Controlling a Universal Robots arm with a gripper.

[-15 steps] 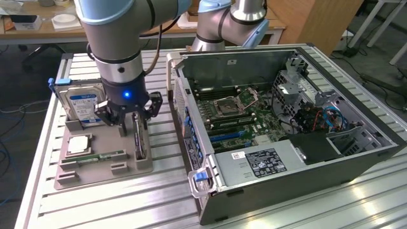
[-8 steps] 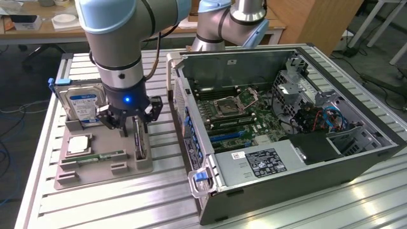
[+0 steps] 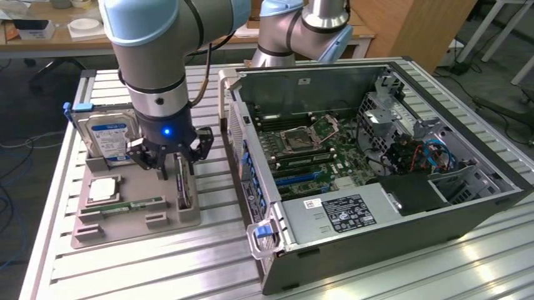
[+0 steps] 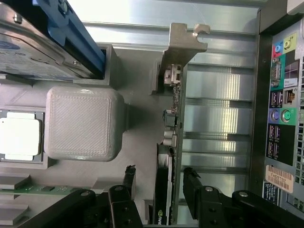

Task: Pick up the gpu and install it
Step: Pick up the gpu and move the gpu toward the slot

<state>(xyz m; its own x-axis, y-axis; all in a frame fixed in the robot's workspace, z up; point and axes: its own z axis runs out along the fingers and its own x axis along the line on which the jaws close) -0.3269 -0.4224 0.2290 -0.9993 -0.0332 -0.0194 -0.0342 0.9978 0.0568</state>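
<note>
- Wrist view: gripper (image 4: 160, 176) jaws stand open, one finger either side of the gpu (image 4: 172, 137), not touching it.
- Gpu stands on edge in a tray (image 3: 134, 226) slot, near hard drive (image 3: 107, 136) and chip (image 3: 102, 189).

Thick silver-grey tubular arm (image 3: 149, 56), capped at the joints in pale blue plastic covers (image 3: 137, 19); the same grey tubing and blue on the rear segment (image 3: 292, 28). Thin black cable (image 3: 204, 72) strung along the side. Lower down, a black wrist collar (image 3: 162, 122) with a small blue lamp (image 3: 169, 132) (round, glowing). At the tip, a black two-fingered gripper (image 3: 174, 165) built of jointed metal links. Close up in the wrist view: matte black fingers (image 4: 126, 180), squared at the ends, hinged on shiny silver pivot pins (image 4: 86, 194)
</note>
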